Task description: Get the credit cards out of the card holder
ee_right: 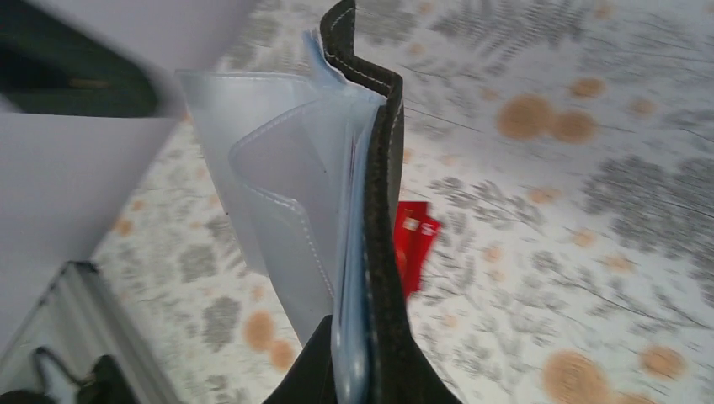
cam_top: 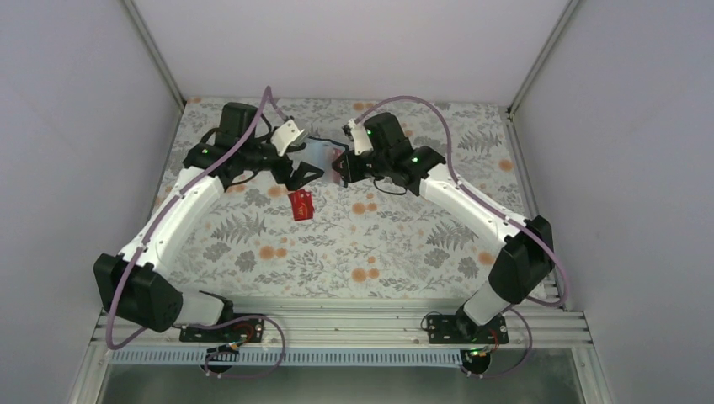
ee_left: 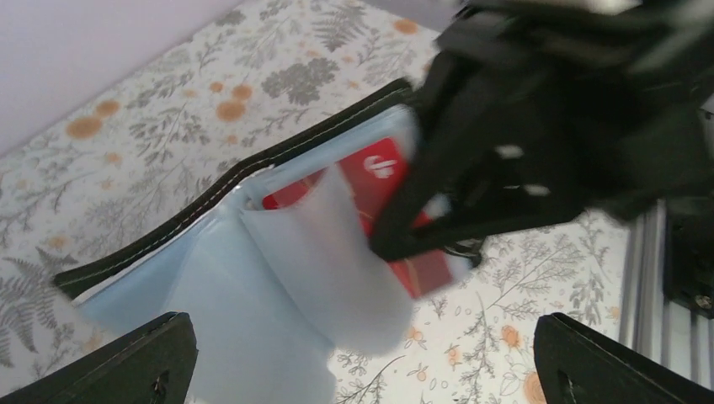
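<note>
The card holder (cam_top: 318,153) hangs open above the table between my two grippers, black outside and light blue inside. My right gripper (cam_top: 341,166) is shut on its edge; in the right wrist view the holder (ee_right: 383,210) stands pinched between the fingers (ee_right: 316,362). In the left wrist view a red credit card (ee_left: 379,168) sits in a pocket of the holder (ee_left: 244,286), partly hidden by the right gripper (ee_left: 539,126). My left gripper (ee_left: 366,358) is wide open and holds nothing, the holder's blue flap hanging near its left finger. Two red credit cards (cam_top: 301,204) lie on the table; they also show in the right wrist view (ee_right: 412,244).
The floral tablecloth (cam_top: 404,244) covers the table. White walls close it in at the back and sides. A metal rail (cam_top: 337,324) runs along the near edge by the arm bases.
</note>
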Robot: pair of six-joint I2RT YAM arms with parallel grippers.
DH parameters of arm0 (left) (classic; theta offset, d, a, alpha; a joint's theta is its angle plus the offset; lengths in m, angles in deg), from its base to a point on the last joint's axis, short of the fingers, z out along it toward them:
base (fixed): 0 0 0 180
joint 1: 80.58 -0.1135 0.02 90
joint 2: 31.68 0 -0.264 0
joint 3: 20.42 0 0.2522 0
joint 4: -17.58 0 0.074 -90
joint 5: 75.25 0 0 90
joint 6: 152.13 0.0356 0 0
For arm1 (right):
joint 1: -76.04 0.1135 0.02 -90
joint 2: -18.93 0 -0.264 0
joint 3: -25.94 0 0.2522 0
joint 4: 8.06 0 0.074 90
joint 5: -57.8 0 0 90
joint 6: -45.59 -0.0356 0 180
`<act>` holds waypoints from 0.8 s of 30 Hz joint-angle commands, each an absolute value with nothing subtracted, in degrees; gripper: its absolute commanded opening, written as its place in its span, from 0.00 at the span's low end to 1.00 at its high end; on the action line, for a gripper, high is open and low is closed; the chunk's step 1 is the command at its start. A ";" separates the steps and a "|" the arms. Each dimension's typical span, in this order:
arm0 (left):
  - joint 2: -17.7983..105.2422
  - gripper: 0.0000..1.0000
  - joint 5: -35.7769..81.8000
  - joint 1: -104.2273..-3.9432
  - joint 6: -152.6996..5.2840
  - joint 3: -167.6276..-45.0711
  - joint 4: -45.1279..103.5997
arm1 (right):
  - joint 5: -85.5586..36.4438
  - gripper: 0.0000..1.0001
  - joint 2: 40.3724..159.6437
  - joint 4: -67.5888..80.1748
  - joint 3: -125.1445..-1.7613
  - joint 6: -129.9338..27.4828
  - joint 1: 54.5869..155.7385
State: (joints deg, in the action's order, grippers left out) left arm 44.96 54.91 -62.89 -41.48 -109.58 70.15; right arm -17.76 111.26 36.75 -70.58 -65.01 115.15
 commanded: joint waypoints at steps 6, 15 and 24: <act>46.92 0.90 47.76 -62.46 -43.80 -109.86 66.72 | -1.10 0.04 105.91 25.47 -70.60 -66.42 116.64; 45.62 0.55 45.18 -65.05 -42.71 -109.89 66.93 | 5.87 0.04 100.51 24.86 -68.46 -63.23 115.74; 48.67 0.57 45.56 -85.00 -41.47 -111.74 64.52 | 1.85 0.04 96.49 28.27 -66.08 -64.52 111.65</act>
